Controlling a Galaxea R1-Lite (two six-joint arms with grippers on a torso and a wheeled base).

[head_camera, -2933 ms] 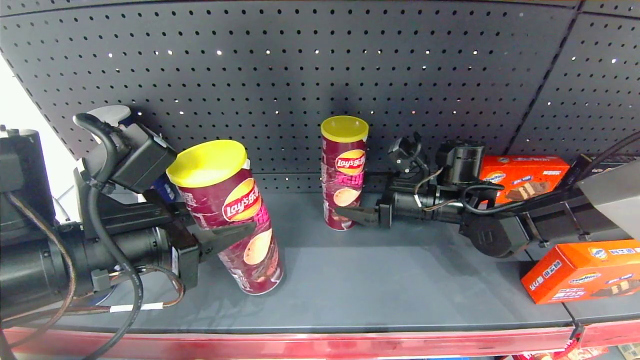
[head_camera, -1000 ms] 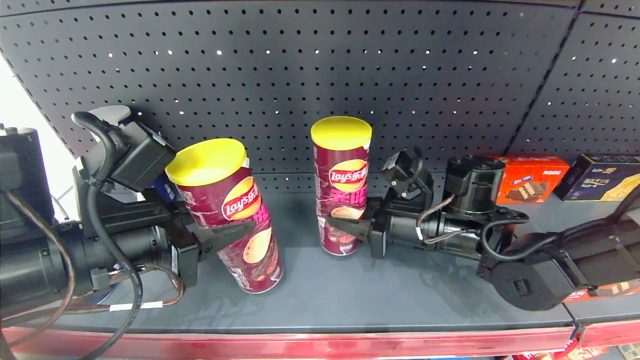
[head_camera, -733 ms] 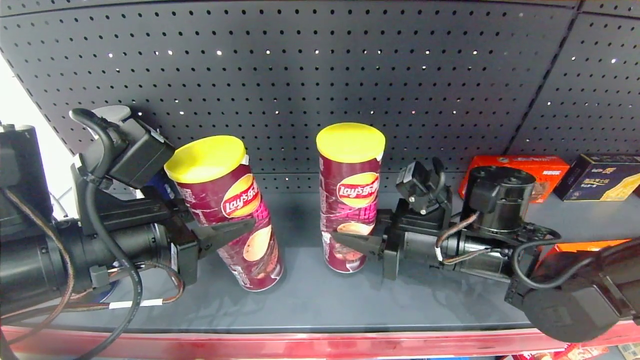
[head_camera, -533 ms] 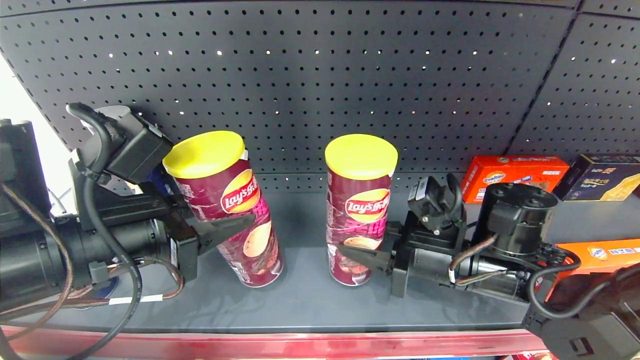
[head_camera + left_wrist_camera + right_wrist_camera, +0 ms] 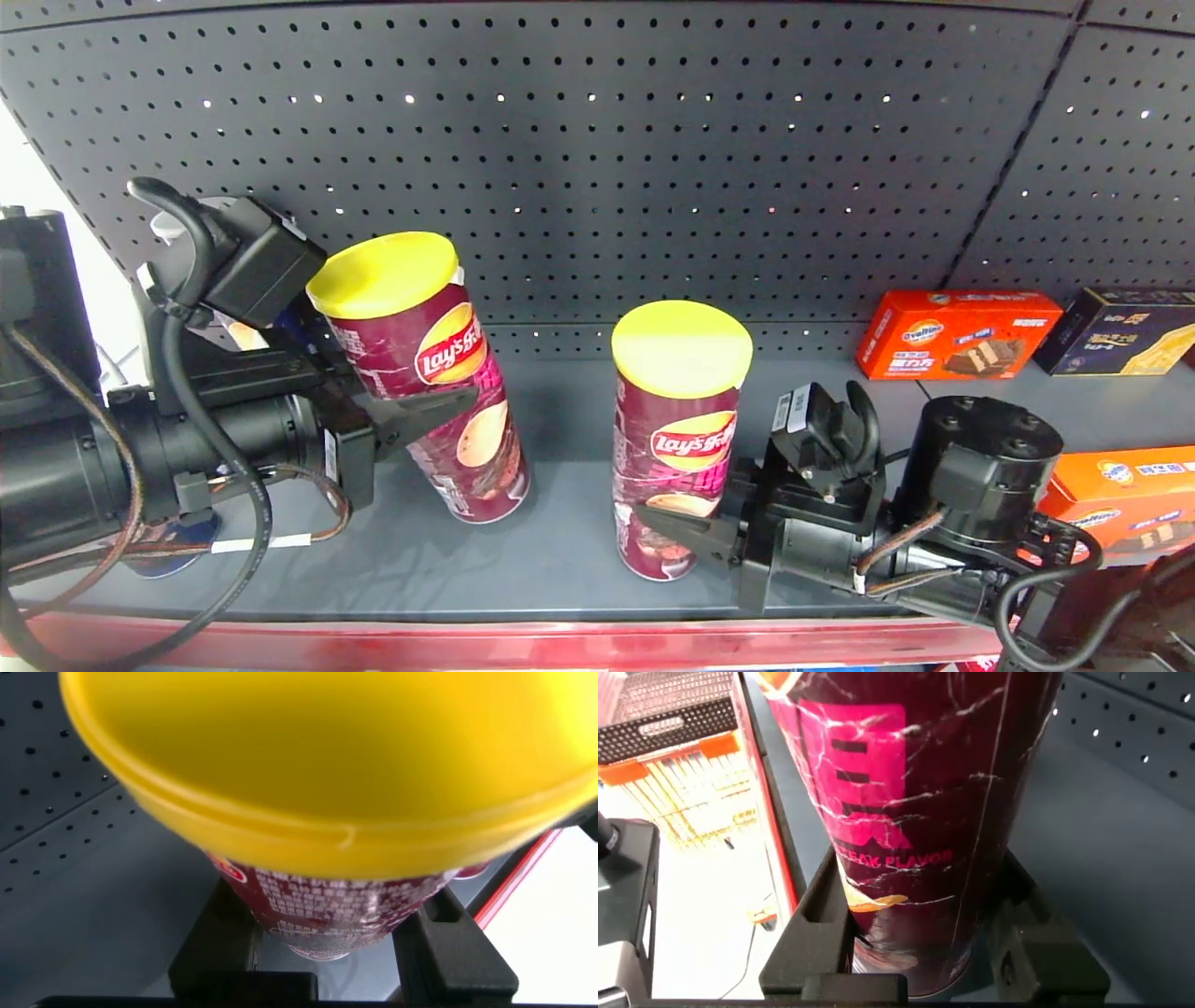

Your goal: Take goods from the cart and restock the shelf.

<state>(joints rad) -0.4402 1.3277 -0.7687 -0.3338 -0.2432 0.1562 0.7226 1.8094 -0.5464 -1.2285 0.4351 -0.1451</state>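
step: setting goods on shelf (image 5: 560, 551) | left gripper (image 5: 425, 401): fingers clamped round tilted chip can (image 5: 420, 345), left part of shelf | right gripper (image 5: 667, 525): fingers clamped round upright chip can (image 5: 681, 420), near front edge | next: probably seat bases flat, then release

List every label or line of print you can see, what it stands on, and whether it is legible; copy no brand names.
Left can: oval logo legible; small print blurred.
Right can: oval logo legible; pink lettering partly legible.
Back orange box: logo legible; rest too small.
Front orange box: logo legible; rest too small.
Dark box: lettering too small.
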